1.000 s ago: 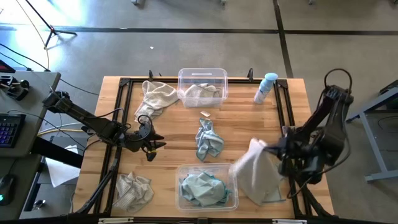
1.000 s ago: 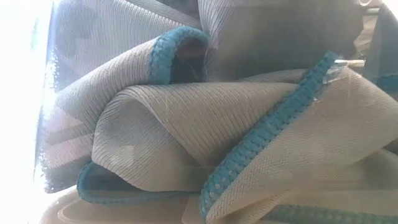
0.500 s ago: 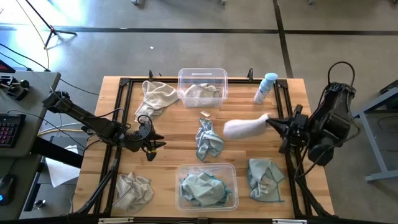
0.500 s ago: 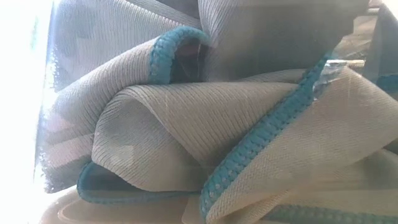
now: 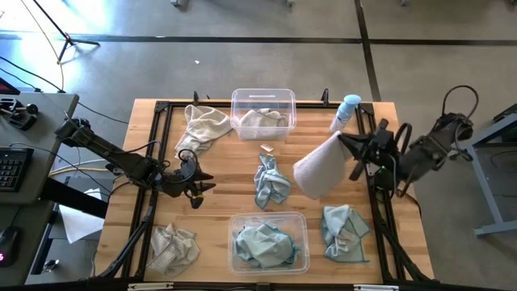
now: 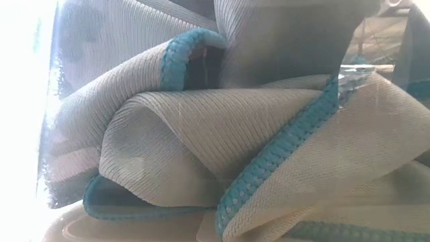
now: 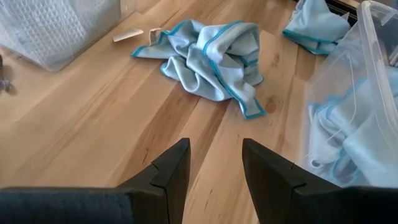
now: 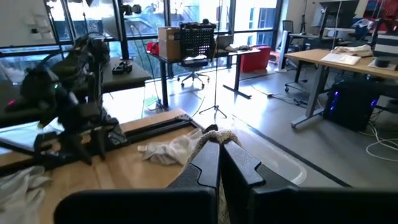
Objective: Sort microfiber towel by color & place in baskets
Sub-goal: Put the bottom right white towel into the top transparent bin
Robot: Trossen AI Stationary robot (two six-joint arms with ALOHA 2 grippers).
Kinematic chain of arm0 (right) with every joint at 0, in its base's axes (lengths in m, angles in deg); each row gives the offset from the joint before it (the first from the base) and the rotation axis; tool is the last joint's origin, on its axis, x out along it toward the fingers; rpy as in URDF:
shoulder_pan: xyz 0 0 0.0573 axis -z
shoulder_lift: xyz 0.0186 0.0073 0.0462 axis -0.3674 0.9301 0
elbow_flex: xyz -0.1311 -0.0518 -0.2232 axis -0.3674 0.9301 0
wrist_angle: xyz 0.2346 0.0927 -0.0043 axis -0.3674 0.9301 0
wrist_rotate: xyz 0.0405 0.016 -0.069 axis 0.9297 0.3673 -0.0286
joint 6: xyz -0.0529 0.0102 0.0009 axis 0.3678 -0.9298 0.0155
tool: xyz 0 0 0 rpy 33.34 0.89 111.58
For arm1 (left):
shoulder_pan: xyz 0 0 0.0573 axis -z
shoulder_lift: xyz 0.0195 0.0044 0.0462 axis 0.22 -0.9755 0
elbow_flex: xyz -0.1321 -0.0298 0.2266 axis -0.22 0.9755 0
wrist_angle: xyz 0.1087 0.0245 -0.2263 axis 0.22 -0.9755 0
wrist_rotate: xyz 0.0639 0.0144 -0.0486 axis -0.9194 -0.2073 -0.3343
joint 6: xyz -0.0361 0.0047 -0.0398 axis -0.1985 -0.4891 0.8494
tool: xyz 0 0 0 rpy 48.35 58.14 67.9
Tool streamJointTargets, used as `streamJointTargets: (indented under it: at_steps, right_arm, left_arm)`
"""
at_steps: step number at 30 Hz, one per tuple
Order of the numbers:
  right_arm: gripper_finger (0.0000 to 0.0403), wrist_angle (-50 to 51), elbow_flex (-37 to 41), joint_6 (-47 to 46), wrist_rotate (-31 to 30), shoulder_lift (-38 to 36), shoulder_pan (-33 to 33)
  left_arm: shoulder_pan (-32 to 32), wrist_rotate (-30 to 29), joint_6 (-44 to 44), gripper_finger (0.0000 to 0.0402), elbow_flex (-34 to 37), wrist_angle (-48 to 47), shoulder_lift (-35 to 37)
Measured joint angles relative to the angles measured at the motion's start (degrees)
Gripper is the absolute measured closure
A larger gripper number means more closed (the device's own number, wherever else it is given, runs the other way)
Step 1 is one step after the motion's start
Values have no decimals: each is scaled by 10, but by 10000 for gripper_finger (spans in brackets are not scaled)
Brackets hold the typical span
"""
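Note:
In the high view my right gripper (image 5: pixel 346 141) is above the table's right side, near the far edge, shut on a pale beige towel (image 5: pixel 319 170). My left gripper (image 5: pixel 199 185) is open over bare wood, left of a crumpled teal towel (image 5: pixel 271 179); the left wrist view shows that towel (image 7: pixel 208 53) ahead of it. The far basket (image 5: pixel 262 97) holds a beige towel. The near basket (image 5: pixel 299 230) holds teal towels, and one of them (image 6: pixel 201 134) fills the low view. Another teal towel (image 5: pixel 346 233) lies near the right edge. Beige towels lie far left (image 5: pixel 202 125) and near left (image 5: pixel 174 246). My right gripper pinches a bunched end of the beige towel (image 8: pixel 219 135) between its two shut fingers. The fingers lie about level and point toward the table's left. The towel (image 5: pixel 319 174) is lifted clear and flares out wide below and left of the fingers.
A blue-capped spray bottle (image 5: pixel 346 113) stands at the far right, close to my right gripper. A black metal frame (image 5: pixel 161 109) borders the table. A small tag (image 5: pixel 267 148) lies on the wood between the far basket and the middle teal towel.
My right gripper has risen from the near right and moved toward the far edge, carrying the beige towel up off the teal towel it covered. The towel swung out to the left and now hangs spread wide. The right arm has swung outward to the right.

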Motion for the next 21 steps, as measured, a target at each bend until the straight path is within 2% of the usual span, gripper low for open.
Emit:
streamJointTargets:
  at_steps: [8, 12, 17, 21]
  right_arm:
    - [403, -217, 0, 184, 150, 1, 142]
    - [403, -319, 0, 246, 234, 5, 218]
    - [403, -385, 0, 256, 332, 25, 318]
    - [403, -403, 0, 222, 413, 61, 396]
  left_arm:
    - [0, -2, -5, 268, 0, 0, 0]
    - [0, -2, -5, 268, 0, 0, 0]
    - [0, -2, -9, 268, 0, 1, 0]
    - [0, -1, -10, 268, 0, 5, 0]
